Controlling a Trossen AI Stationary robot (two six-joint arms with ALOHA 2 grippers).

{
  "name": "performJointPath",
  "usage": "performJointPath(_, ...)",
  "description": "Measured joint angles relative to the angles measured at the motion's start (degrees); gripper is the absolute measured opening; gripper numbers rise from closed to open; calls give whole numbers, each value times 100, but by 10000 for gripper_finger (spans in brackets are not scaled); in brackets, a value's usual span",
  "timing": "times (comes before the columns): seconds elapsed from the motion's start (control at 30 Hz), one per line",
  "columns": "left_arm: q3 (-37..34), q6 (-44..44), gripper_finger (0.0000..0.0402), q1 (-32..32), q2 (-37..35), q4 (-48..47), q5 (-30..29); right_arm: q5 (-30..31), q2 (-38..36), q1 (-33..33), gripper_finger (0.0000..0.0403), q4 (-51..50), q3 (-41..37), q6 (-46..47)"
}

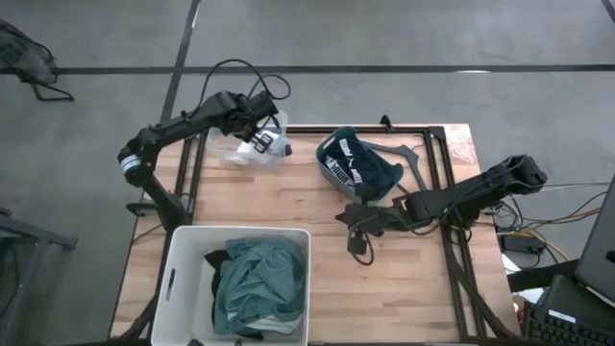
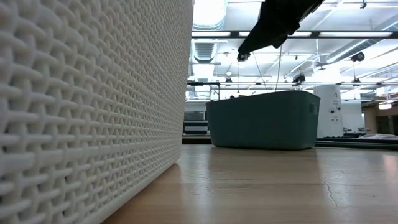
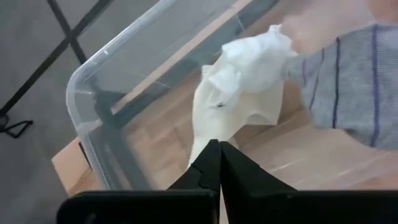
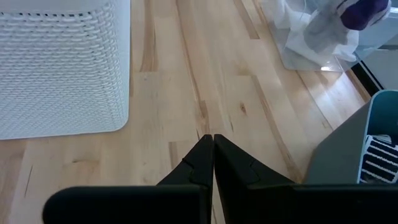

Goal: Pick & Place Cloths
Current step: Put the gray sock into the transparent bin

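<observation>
The white tub (image 2: 87, 106) loomed nearest. Over the clear bin (image 3: 112, 81) at the worktop's far-left corner, the left gripper (image 3: 219, 163) hovered closed, empty, above a white cloth (image 3: 239, 87); lift clear before swinging. The right gripper (image 4: 212, 155) hovered closed, empty, mid-worktop.

- High view: overhead, straight down on the whole surface (image 1: 384, 269), with the white tub (image 1: 183, 259) at the near edge.
- Low view: at surface height, hard against the white tub (image 2: 87, 106), facing the teal basket (image 2: 261, 121).
- Left wrist view: close above a clear bin (image 3: 106, 81) beyond the tub.
- Right wrist view: looks down at surface (image 4: 186, 81) beside the tub (image 4: 62, 68); shares both with the high view.
</observation>
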Motion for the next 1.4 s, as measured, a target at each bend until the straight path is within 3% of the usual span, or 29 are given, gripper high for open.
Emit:
performJointPath(0.13, 11, 144, 10, 18, -2, 92, 234, 0, 0, 0, 8, 0, 0, 2)
performJointPath(0.5, 16, 602, 60, -651, -2, 1727, 1681, 0, 0, 0, 8, 0, 0, 2)
performJointPath(0.87, -226, 792, 198, -925, 213, 1952, 1399, 0, 0, 2, 8, 33, 0, 41)
performJointPath(1.0, -370, 848, 228, -929, 368, 1918, 1205, -2, 0, 2, 8, 46, -9, 50)
performJointPath(1.2, -393, 891, 225, -922, 467, 1923, 1126, -5, 0, 2, 8, 50, -15, 48)
performJointPath(1.4, -405, 880, 160, -868, 550, 1833, 870, -9, 0, 2, 8, 114, -21, 26)
